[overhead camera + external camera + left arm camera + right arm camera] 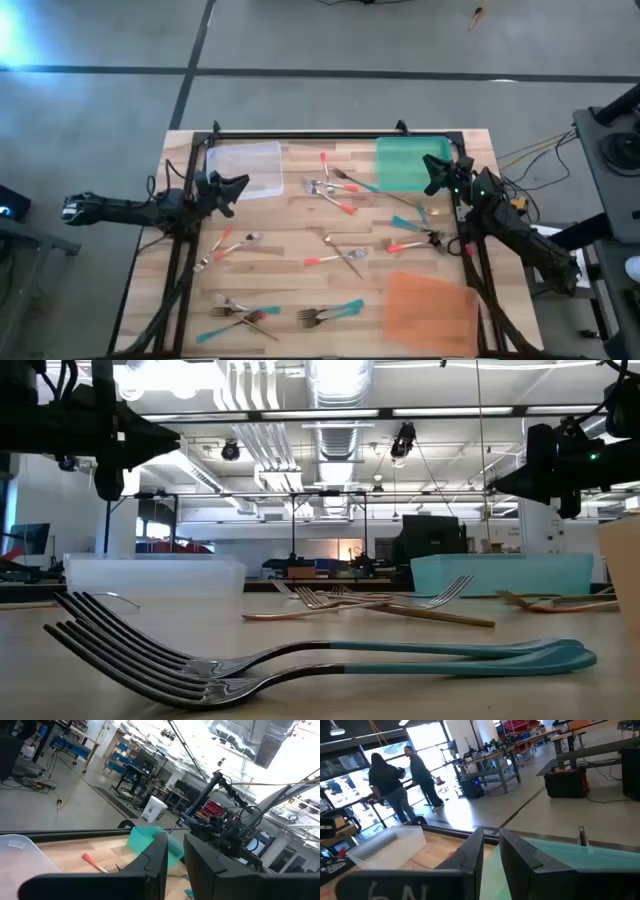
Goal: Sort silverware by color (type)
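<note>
Sorting has not begun: the left gripper (pixel 243 183) and right gripper (pixel 430 160) hover empty, fingers nearly together, so the next move calls for spreading over scattered silverware (pixel 330 188).

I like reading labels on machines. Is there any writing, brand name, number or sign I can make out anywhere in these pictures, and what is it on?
No text reads with certainty.
Pale marks on the right gripper, near the camera, look like "6N" but are blurred.
The clear tray, green tray and orange tray show no labels.

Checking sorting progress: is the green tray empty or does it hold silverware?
Empty, as far as the high view shows: the green tray has a bare floor, and the silverware lies scattered on the table.
</note>
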